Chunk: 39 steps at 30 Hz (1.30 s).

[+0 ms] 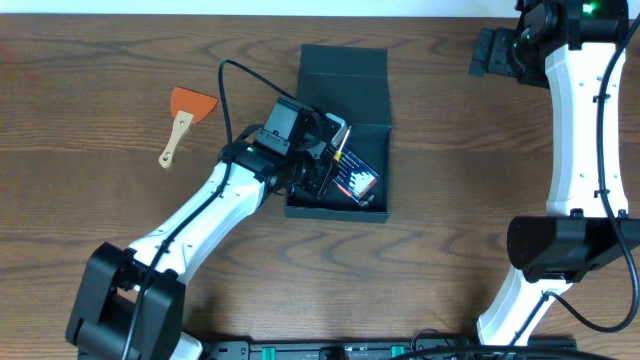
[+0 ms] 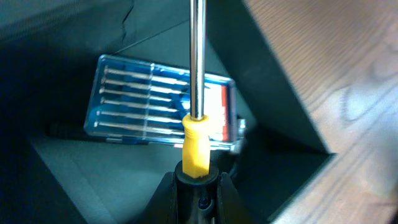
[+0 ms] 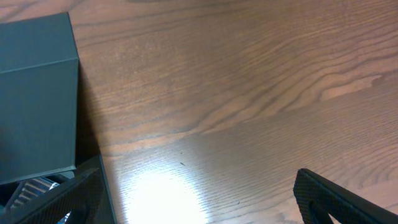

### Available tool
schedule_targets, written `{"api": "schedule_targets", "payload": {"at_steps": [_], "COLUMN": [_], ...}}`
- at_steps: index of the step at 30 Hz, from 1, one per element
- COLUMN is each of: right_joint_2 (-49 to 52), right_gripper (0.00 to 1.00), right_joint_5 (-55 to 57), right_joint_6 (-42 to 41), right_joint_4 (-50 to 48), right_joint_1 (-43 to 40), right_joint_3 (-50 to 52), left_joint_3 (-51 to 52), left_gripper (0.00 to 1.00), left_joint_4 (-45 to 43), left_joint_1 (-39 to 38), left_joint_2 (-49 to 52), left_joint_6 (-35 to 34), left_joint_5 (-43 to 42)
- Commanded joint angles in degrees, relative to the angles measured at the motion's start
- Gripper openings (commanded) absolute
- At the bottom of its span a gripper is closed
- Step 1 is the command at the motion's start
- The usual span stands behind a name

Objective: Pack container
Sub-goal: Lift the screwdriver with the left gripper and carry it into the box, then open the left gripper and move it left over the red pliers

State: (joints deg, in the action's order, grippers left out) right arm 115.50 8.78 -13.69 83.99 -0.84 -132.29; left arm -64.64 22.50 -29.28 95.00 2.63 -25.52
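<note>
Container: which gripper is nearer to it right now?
Left. The left gripper is over the open container, shut on a screwdriver; the right gripper hangs open off to its right, clear of it.

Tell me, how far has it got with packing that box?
Partway. Done: the blue screwdriver case lies inside the open box. In hand: the left claw grips a yellow-collared screwdriver, held over the box's inside. Left: the orange scraper waits on the table, and the lid is not yet shut.
</note>
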Motion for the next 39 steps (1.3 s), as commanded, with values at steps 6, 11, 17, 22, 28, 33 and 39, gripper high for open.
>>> {"api": "schedule_targets", "payload": {"at_steps": [6,11,17,22,28,33,39], "right_joint_2": [0.0,0.0,0.0,0.0,0.0,0.0,0.0], "right_gripper": [0.99,0.99,0.99,0.99,0.99,0.99,0.99], "right_joint_5": [0.0,0.0,0.0,0.0,0.0,0.0,0.0], "right_joint_6": [-1.1,-1.1,-1.1,-1.1,-1.1,-1.1,-1.1], "right_joint_4": [0.0,0.0,0.0,0.0,0.0,0.0,0.0], "right_joint_1": [0.1,0.1,0.0,0.1,0.1,0.1,0.2], "right_joint_3": [-1.1,-1.1,-1.1,-1.1,-1.1,-1.1,-1.1], "left_joint_3": [-1.3,-1.3,-1.3,-1.3,-1.3,-1.3,-1.3], "left_gripper": [0.06,0.06,0.06,0.08,0.25,0.26,0.26], "left_joint_4": [0.6,1.8,1.8,1.8,1.7,1.4,0.2], "left_joint_1": [-0.2,-0.2,-0.2,-0.2,-0.2,-0.2,-0.2], "left_joint_2": [4.2,5.9,6.1,6.1,6.1,6.1,6.1], "left_joint_6": [0.0,-5.0,-9.5,-9.6,-9.5,-8.7,-8.7], "left_joint_5": [7.8,13.0,13.2,13.2,13.2,13.2,13.2]}}
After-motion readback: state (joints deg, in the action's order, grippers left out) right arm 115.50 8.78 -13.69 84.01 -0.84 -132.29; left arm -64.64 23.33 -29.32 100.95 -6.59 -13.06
